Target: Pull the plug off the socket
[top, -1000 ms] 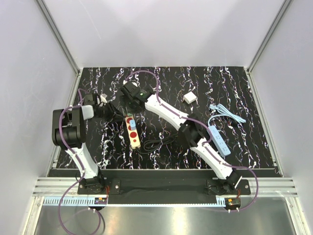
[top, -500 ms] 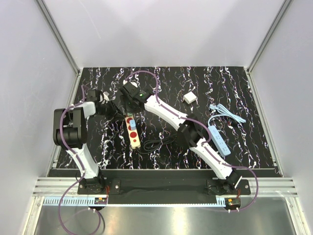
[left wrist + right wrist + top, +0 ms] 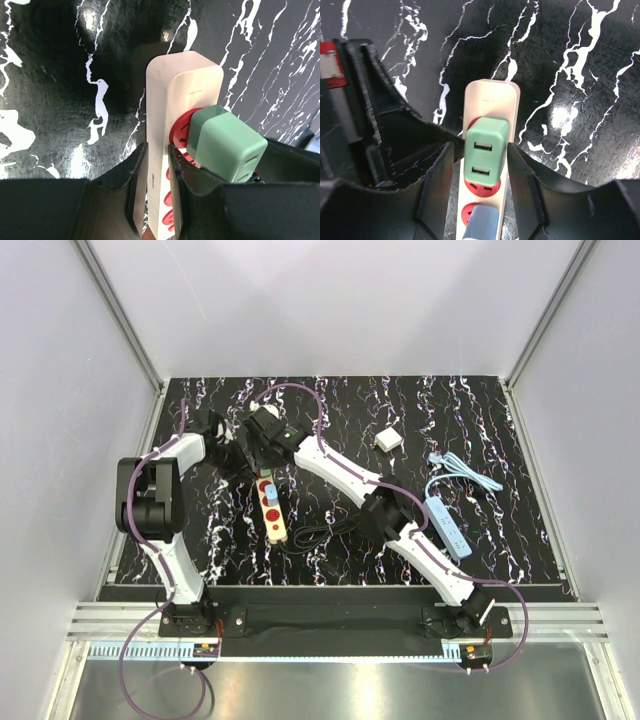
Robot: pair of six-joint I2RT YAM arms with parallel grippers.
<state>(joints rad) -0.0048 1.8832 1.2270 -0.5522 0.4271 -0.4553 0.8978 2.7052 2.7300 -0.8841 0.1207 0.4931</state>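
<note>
The left pincer (image 3: 156, 150) is part open at the tan socket's edge — the right pincer (image 3: 481, 145) is hugging the green plug (image 3: 487, 134), but I cannot tell if it is gripping.

surface: black marbled table (image 3: 470, 410) | on it: beige power strip (image 3: 277, 525), light-blue power strip (image 3: 448, 525), small white box (image 3: 388, 440)

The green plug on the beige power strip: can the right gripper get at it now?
Probably yes. The right gripper straddles the green plug, one finger at each side. The left gripper is at the power strip's edge close beside it, so that side looks tight.
</note>
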